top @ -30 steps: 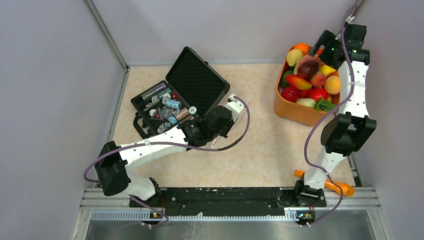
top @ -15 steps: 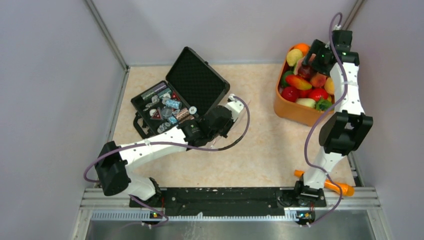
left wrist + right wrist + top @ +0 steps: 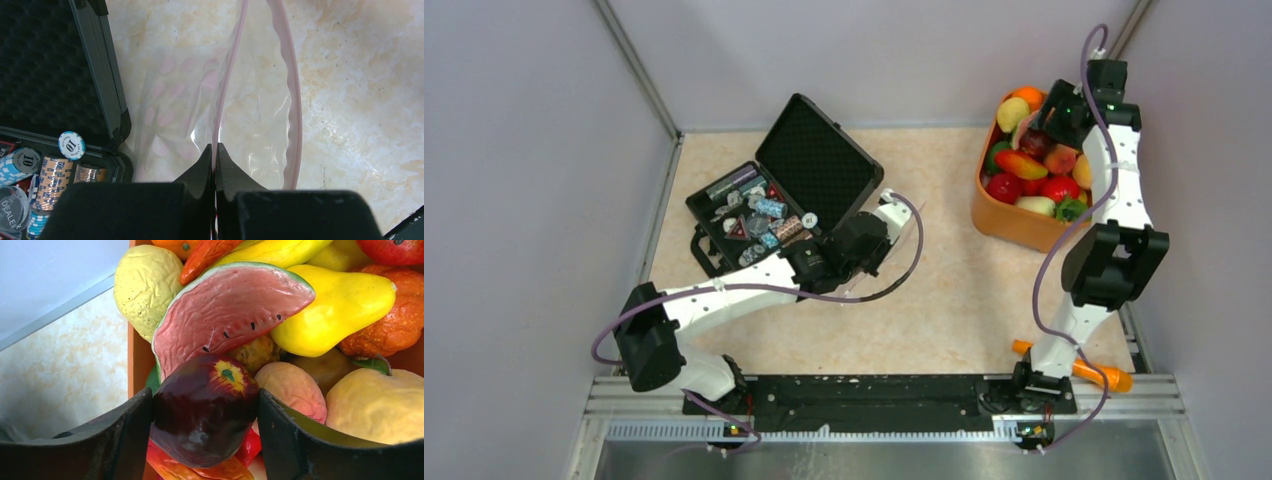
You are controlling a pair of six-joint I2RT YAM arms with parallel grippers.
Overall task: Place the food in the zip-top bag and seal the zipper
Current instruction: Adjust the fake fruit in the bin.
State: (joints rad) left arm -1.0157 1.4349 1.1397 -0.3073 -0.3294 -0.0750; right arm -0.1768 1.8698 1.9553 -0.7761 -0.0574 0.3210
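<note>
The food fills an orange basket (image 3: 999, 215) at the back right. My right gripper (image 3: 205, 395) reaches into it, and its fingers press both sides of a dark purple piece (image 3: 200, 420) with a yellow top that lies on the pile. A watermelon slice (image 3: 225, 305) and a yellow pear (image 3: 335, 305) sit just behind it. My left gripper (image 3: 214, 146) is shut on one lip of the zipper (image 3: 227, 85) of the zip-top bag (image 3: 175, 110), which hangs from the fingers with pink spots. The other lip (image 3: 296, 100) bows away, so the mouth gapes.
An open black case (image 3: 774, 200) full of poker chips (image 3: 71, 145) stands right beside the bag on its left. An orange carrot-like stick (image 3: 1094, 372) lies by the right arm's base. The side walls stand close behind the basket.
My right gripper came down and left into the basket and narrowed onto the dark purple piece. The left arm and the bag have not moved.
</note>
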